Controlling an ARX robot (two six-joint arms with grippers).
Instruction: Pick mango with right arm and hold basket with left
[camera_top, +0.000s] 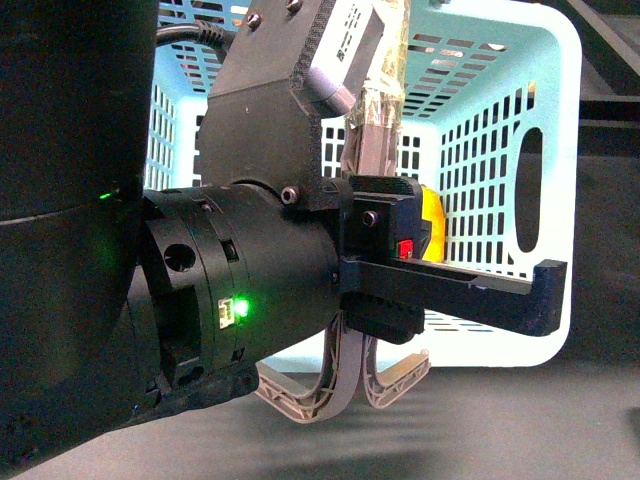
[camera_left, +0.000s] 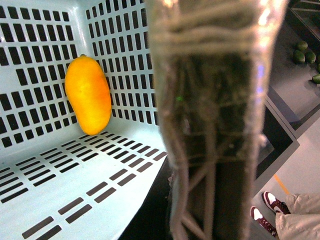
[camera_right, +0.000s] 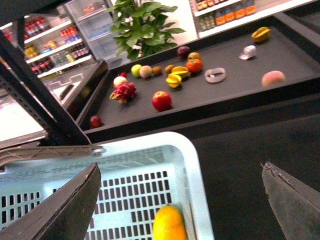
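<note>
The mango is a smooth yellow-orange oval leaning against a slotted wall inside the light-blue basket. From the front only a yellow sliver of the mango shows behind the arm, inside the basket. My left gripper is shut on the basket's tape-wrapped handle, which fills the left wrist view. My right gripper is open above the basket's corner rim, with its fingers wide apart and nothing between them. The mango lies below it, just inside the rim.
Behind the basket a dark shelf carries a red apple, a starfruit, a dragon fruit, a peach and a tape roll. A person's shoes stand on the floor beyond the edge of the dark counter.
</note>
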